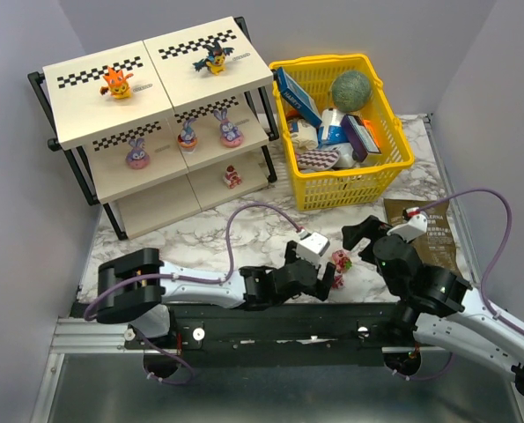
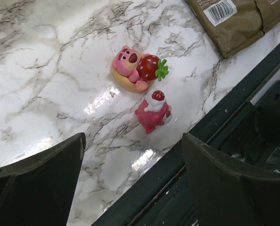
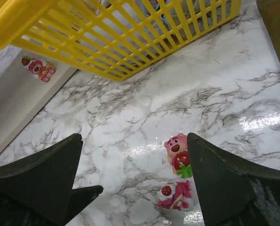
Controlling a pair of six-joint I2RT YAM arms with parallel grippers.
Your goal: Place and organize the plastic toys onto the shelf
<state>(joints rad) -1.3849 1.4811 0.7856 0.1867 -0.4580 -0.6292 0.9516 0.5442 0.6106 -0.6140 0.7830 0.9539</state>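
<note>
Two small red-pink toys lie on the marble table: a pink bear with a strawberry (image 1: 342,259) (image 2: 136,69) (image 3: 177,153) and a red-pink figure with a cream top (image 1: 335,282) (image 2: 153,113) (image 3: 176,197). My left gripper (image 1: 326,275) (image 2: 132,141) is open and empty, just near-left of them. My right gripper (image 1: 361,243) (image 3: 135,141) is open and empty, above them to the right. The shelf (image 1: 94,110) holds an orange toy (image 1: 116,82), a winged black-and-yellow toy (image 1: 214,60), three purple bunny-eared toys (image 1: 137,152) and a red-pink toy (image 1: 233,176) (image 3: 38,68).
A yellow basket (image 1: 394,167) (image 3: 107,42) with boxes and a green ball stands right of the shelf. A brown packet (image 1: 424,233) (image 2: 234,23) lies at the right. The table's black front rail (image 2: 177,169) runs close in front of the two toys.
</note>
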